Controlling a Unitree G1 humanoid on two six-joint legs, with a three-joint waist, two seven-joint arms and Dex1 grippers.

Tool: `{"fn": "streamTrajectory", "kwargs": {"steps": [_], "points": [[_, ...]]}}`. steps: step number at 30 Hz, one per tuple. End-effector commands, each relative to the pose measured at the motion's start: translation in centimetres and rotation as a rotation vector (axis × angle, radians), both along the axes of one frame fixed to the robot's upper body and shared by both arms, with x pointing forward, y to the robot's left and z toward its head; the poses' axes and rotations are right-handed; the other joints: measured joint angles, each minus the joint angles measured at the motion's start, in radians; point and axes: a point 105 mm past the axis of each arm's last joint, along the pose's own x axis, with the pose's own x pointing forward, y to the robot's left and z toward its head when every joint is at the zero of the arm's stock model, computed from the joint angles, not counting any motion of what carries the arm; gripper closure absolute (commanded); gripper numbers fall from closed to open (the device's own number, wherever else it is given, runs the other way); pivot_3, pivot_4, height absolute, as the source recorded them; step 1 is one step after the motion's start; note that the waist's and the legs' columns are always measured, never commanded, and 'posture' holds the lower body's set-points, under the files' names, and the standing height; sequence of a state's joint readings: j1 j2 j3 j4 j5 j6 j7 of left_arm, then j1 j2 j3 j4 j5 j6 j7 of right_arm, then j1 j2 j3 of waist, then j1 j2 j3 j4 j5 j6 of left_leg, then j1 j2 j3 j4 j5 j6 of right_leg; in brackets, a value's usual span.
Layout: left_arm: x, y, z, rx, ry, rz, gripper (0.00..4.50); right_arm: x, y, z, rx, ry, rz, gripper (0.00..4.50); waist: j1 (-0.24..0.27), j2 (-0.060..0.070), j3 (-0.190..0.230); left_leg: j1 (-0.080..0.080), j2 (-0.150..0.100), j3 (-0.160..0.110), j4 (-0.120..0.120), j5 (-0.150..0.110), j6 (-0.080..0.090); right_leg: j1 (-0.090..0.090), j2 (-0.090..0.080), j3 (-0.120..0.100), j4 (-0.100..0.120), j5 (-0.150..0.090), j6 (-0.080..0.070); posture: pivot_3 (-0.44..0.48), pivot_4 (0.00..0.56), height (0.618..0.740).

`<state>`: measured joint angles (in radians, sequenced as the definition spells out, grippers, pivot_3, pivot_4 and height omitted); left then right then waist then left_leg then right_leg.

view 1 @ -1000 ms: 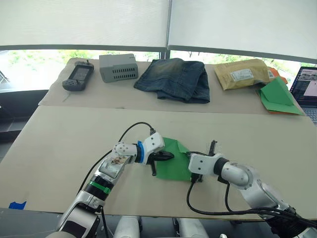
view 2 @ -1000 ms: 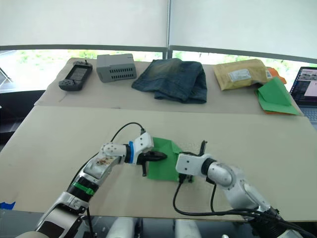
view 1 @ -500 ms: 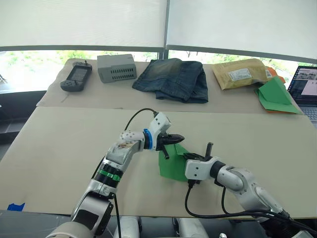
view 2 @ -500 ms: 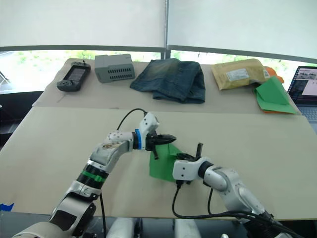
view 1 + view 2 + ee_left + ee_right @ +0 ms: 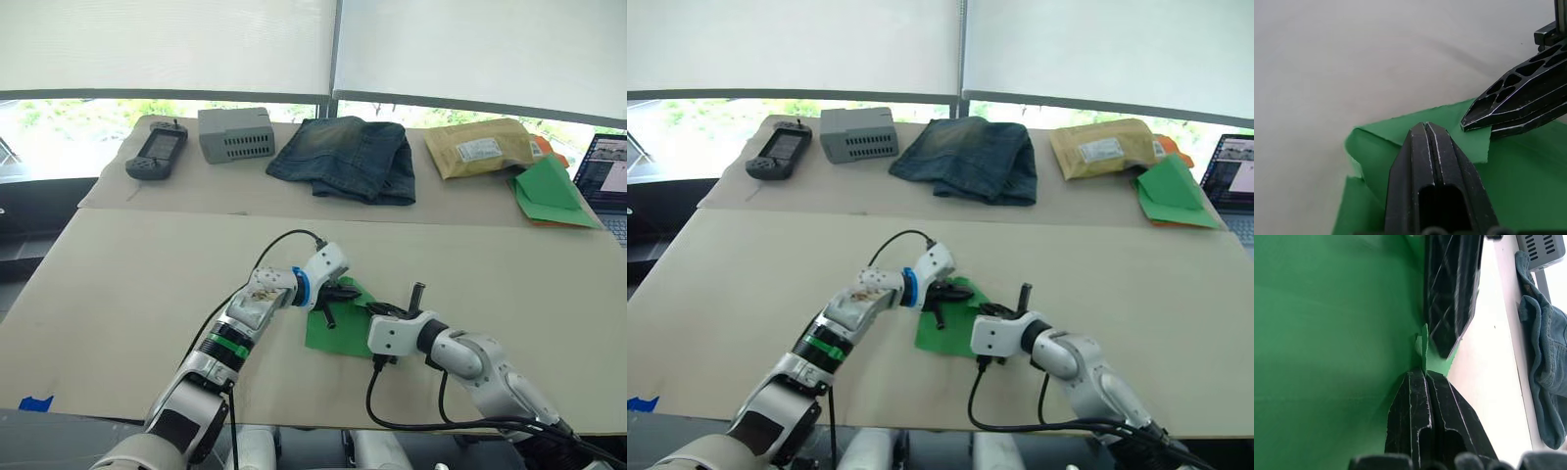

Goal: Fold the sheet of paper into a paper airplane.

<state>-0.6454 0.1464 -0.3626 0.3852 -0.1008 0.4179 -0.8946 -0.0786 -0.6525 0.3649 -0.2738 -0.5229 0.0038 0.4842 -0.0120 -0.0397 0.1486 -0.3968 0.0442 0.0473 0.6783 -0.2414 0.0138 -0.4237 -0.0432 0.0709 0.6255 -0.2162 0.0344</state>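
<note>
Left eye view: the sheet of paper (image 5: 338, 323) is lying just below the middle of the frame on the table (image 5: 127, 284), with the left gripper (image 5: 341, 294) pressing on its upper edge and the right gripper (image 5: 377, 311) meeting it at its right edge. Along the top are sitting a handheld console (image 5: 155, 152), a grey box (image 5: 235, 134), folded jeans (image 5: 348, 157), a padded envelope (image 5: 485, 147) and a green paper stack (image 5: 551, 191).

Right eye view: the same layout is showing.

Left wrist view: the left gripper's fingers (image 5: 1432, 166) are resting pressed together on a raised fold, clamping nothing.

Right wrist view: the right gripper's fingers (image 5: 1425, 404) are pinching a thin upright edge of the green sheet.
</note>
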Motion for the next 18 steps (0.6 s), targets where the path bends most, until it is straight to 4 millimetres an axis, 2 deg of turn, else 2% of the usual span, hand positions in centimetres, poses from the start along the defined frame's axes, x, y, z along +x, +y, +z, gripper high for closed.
{"fn": "streamTrajectory", "kwargs": {"steps": [1, 8, 13, 14, 18], "points": [[-0.1, -0.8, -0.2, 0.025, -0.022, -0.015, 4.50, -0.5, 0.2, -0.5, -0.007, 0.032, 0.016, 4.47, 0.000, 0.000, 0.000, 0.000, 0.000, 0.000, 0.000, 0.000, 0.000, 0.000, 0.000, 0.000, 0.000, 0.000, 0.000, 0.000, 0.150, 0.734], [0.2, 0.1, -2.0, 0.126, -0.028, 0.010, 4.50, -0.1, -0.1, 0.7, 0.039, 0.028, -0.015, 4.47, 0.005, 0.000, 0.000, 0.001, -0.001, -0.001, 0.001, 0.000, 0.000, 0.002, 0.000, 0.000, 0.000, 0.000, 0.000, 0.000, 0.150, 0.734], [0.3, 0.4, -2.4, 0.138, -0.030, 0.009, 4.50, -0.9, -0.5, 1.6, 0.057, 0.082, -0.005, 3.09, 0.008, -0.001, -0.001, 0.001, -0.001, -0.001, 0.001, 0.000, 0.000, 0.002, 0.000, 0.000, 0.000, 0.000, 0.000, 0.000, 0.150, 0.734], [0.3, 0.5, -2.4, 0.139, -0.029, 0.013, 4.50, -0.9, -0.8, 2.1, 0.067, 0.078, -0.025, 2.56, 0.008, -0.001, -0.001, 0.001, -0.001, -0.001, 0.001, 0.000, 0.000, 0.002, 0.000, 0.000, 0.000, 0.000, 0.000, 0.000, 0.150, 0.734], [0.5, 0.8, -2.6, 0.149, -0.032, 0.021, 4.50, -1.6, -1.2, 3.5, 0.141, 0.112, -0.067, 1.23, 0.009, -0.001, -0.001, 0.000, -0.001, -0.002, 0.001, 0.000, 0.000, 0.002, 0.000, 0.000, 0.000, 0.000, 0.001, 0.000, 0.150, 0.734]]}}
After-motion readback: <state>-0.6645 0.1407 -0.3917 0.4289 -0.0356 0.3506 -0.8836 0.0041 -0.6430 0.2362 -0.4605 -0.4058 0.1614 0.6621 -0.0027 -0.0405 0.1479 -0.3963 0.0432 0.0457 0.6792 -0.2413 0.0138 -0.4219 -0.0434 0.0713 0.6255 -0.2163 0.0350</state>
